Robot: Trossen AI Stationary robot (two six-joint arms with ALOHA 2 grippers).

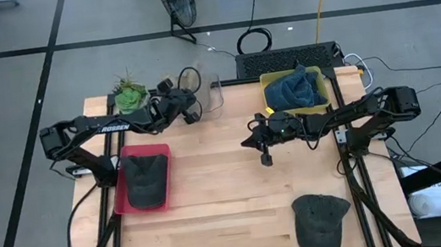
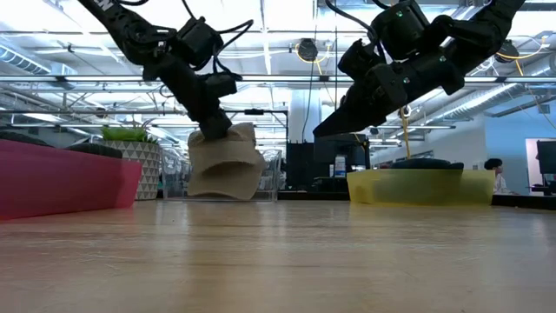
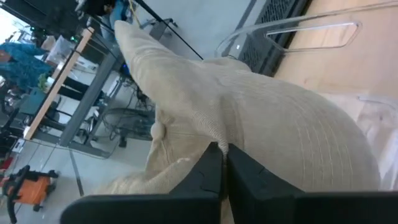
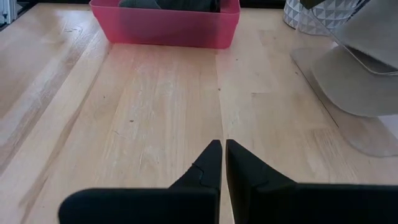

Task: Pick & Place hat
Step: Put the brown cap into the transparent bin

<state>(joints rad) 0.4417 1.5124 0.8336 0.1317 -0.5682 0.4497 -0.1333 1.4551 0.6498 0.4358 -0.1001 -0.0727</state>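
A tan hat [image 3: 273,118] hangs under my left gripper [image 3: 222,149], which is shut on it at the table's far middle, over a clear container [image 1: 215,93]. In the low view the tan hat [image 2: 228,165] reaches down to about the container's floor. My right gripper [image 4: 222,146] is shut and holds nothing. It hovers above the bare wood right of centre [image 1: 250,143]. A dark hat [image 1: 144,180] lies in the pink tray [image 1: 119,196]. Another dark hat [image 1: 320,221] lies on the table near the front right. My left gripper pinches a raised fold of the tan hat's crown [image 3: 208,127] between its two fingers. The fingers [image 2: 213,130] come slanting down from above on the left. The hat hangs below them, crumpled. I cannot tell whether its lower edge [image 2: 221,193] rests on the container.
A yellow bin [image 1: 273,99] at the far right holds a blue hat [image 1: 297,89]. A potted plant [image 1: 129,93] stands at the far left, beside my left arm. Bare wood lies between the pink tray and the front-right hat.
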